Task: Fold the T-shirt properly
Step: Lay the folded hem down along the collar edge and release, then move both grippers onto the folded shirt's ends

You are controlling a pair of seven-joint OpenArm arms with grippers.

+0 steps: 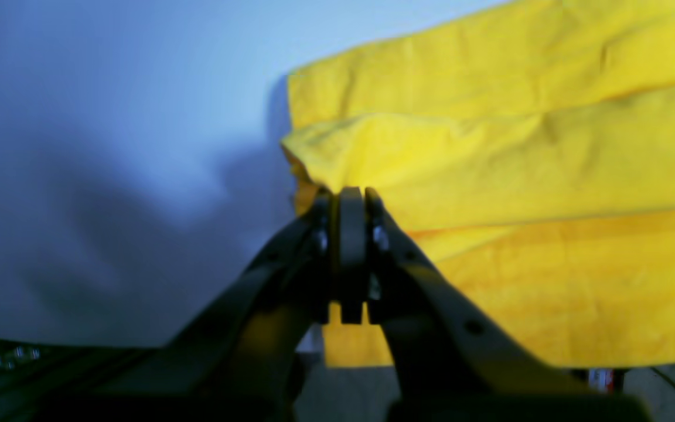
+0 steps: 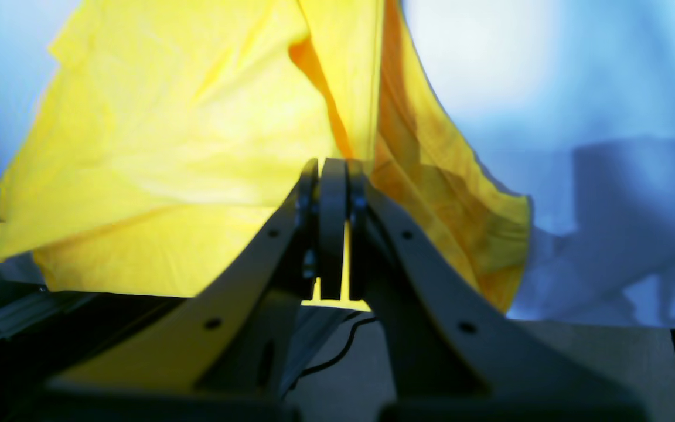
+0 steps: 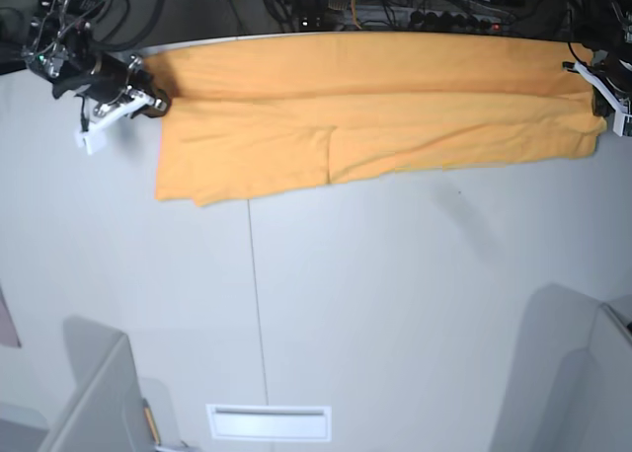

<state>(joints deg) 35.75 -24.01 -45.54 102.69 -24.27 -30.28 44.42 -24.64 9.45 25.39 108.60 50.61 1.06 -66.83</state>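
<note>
**So we've got the shirt strung out between both arms**

Basically, our T-shirt (image 3: 375, 116) is spread as a long orange-yellow band across the far part of the white table (image 3: 395, 304), running almost the whole width of the base view. It's folded lengthwise, with layered edges running along it and one flap ending partway near the middle, so the piece toward our right arm hangs a bit lower than the rest.

Our right gripper (image 3: 148, 104) sits at that view's left end of the shirt, jaws pinched tight on the fabric. From the right wrist cam the right gripper (image 2: 333, 170) has its fingers pressed together with yellow cloth rising straight out of the pinch, one fold draping off to each side, the darker orange underside showing on one of them.

Our left gripper (image 3: 598, 99) is at the opposite end, partly cut off by the frame edge in the base view. On the left wrist cam the left gripper (image 1: 349, 196) is closed down on the corner of a folded layer, with the stacked folds stretching away from it across the table. That view is pretty blurry, so we can't make out finer detail on the cloth.

A thin seam line runs down the tabletop from under the shirt toward the near edge.
</note>
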